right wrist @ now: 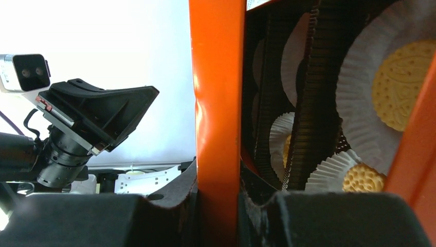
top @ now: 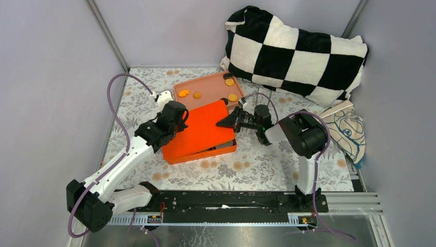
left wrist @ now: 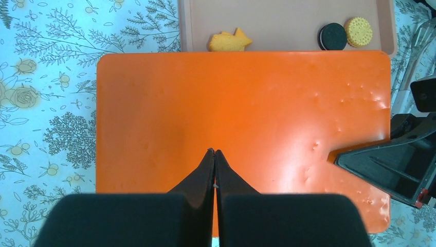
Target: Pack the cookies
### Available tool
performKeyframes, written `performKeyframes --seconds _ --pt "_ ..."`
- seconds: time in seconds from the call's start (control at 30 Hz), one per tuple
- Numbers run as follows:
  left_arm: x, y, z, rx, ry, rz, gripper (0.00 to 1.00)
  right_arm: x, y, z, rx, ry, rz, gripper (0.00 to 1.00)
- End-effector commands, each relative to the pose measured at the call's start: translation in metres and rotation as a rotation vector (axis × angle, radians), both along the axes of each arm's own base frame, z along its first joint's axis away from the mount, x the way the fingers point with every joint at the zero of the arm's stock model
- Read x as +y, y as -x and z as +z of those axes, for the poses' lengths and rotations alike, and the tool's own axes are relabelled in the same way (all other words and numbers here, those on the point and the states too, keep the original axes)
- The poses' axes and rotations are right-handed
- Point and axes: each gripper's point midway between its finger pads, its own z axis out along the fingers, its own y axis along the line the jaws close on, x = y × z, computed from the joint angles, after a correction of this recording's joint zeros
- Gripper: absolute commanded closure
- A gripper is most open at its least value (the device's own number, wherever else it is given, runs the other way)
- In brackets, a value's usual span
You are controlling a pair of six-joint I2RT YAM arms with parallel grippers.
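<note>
An orange box [top: 205,153] stands mid-table with its orange lid [top: 200,128] lying tilted over it. My right gripper [top: 224,122] is shut on the lid's right edge [right wrist: 216,103]. In the gap below the lid, white paper liners [right wrist: 360,67] hold round orange cookies [right wrist: 398,85]. My left gripper [top: 181,119] is shut and empty, its tips [left wrist: 214,152] over the lid's left part [left wrist: 241,108]. I cannot tell if they touch it. The pink tray [top: 205,85] behind holds loose cookies: a fish-shaped orange one [left wrist: 230,41], two black ones [left wrist: 332,36] and three round orange ones [left wrist: 358,31].
A black-and-white checkered pillow [top: 295,49] lies at the back right. A folded printed cloth [top: 349,131] lies at the right edge. Grey walls close in the left, back and right sides of the floral tablecloth [top: 257,164].
</note>
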Motion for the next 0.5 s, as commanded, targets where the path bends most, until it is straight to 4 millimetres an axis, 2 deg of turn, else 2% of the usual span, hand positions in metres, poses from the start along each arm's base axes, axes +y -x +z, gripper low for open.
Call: performKeyframes --seconds 0.0,0.2,0.3,0.47 --pt "-0.003 0.003 -0.007 0.011 0.027 -0.006 1.00 -0.015 -0.013 0.005 -0.058 0.001 -0.060 1.00" --pt "-0.019 0.010 -0.032 0.063 0.090 -0.065 1.00 -0.028 -0.015 -0.003 -0.031 -0.011 -0.071 1.00" --pt "-0.022 0.018 -0.055 0.111 0.104 -0.074 1.00 -0.029 -0.016 -0.008 -0.025 -0.009 -0.064 0.99" --pt "-0.020 0.038 -0.090 0.200 0.131 -0.056 1.00 -0.028 -0.016 -0.009 -0.023 -0.018 -0.036 0.81"
